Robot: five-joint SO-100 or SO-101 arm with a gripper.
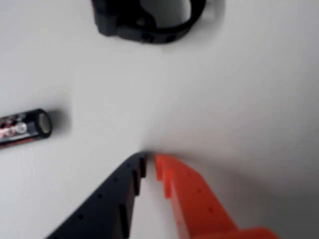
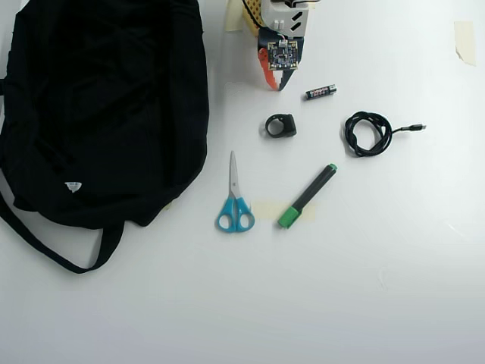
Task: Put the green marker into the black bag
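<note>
The green marker (image 2: 307, 196), a black barrel with a green cap, lies slanted on the white table right of centre in the overhead view; the wrist view does not show it. The black bag (image 2: 98, 106) spreads over the left side, its strap trailing toward the front. My gripper (image 2: 274, 85) hangs at the top centre, well behind the marker and right of the bag. In the wrist view its black and orange fingers meet at the tips (image 1: 149, 160), shut with nothing between them, just above the bare table.
A black battery (image 2: 320, 92) (image 1: 25, 128) lies right beside the gripper. A small black clip-like object (image 2: 280, 125) (image 1: 149, 20) sits just in front of it. Blue-handled scissors (image 2: 234, 201) lie left of the marker, a coiled black cable (image 2: 367, 133) to its upper right.
</note>
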